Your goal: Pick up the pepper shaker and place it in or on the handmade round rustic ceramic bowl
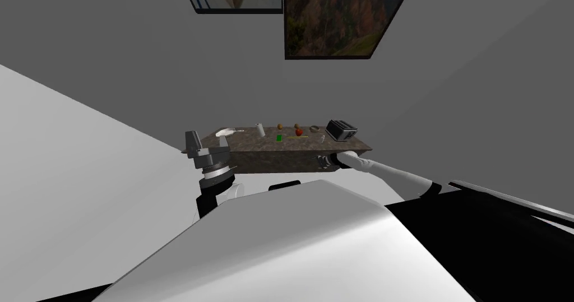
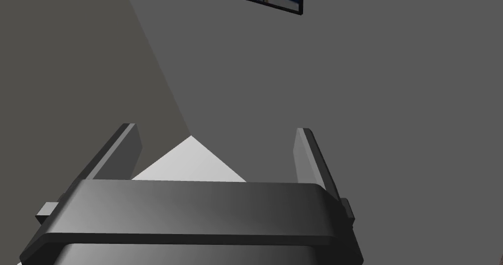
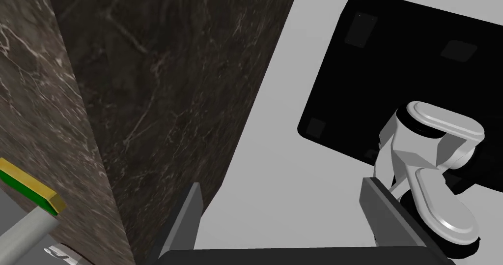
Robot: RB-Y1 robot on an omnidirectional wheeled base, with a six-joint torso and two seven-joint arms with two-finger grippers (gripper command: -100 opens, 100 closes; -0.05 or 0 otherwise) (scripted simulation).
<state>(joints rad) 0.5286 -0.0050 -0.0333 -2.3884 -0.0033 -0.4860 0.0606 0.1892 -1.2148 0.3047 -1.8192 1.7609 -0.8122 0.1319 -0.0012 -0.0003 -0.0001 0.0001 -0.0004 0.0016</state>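
Observation:
A dark marble counter (image 1: pixel 269 157) stands ahead with small things on its top. A tiny pale shaker (image 1: pixel 324 138) stands near its right end, and a low brownish round bowl (image 1: pixel 315 129) lies just behind it. My right gripper (image 1: pixel 323 160) hangs at the counter's front face, below the shaker and under the top's edge. In the right wrist view the right gripper (image 3: pixel 281 183) is open with nothing between its fingers, beside the marble side (image 3: pixel 162 95) and over pale floor. My left gripper (image 1: pixel 193 140) is raised at the counter's left end, open and empty (image 2: pixel 216 128).
On the counter also sit a dark toaster (image 1: pixel 341 129), a red apple (image 1: pixel 299 131), a green block (image 1: pixel 278 138), a white roll (image 1: pixel 259 129) and a white pan (image 1: pixel 226 131). A green and yellow slab (image 3: pixel 29 188) lies on the top near my right hand.

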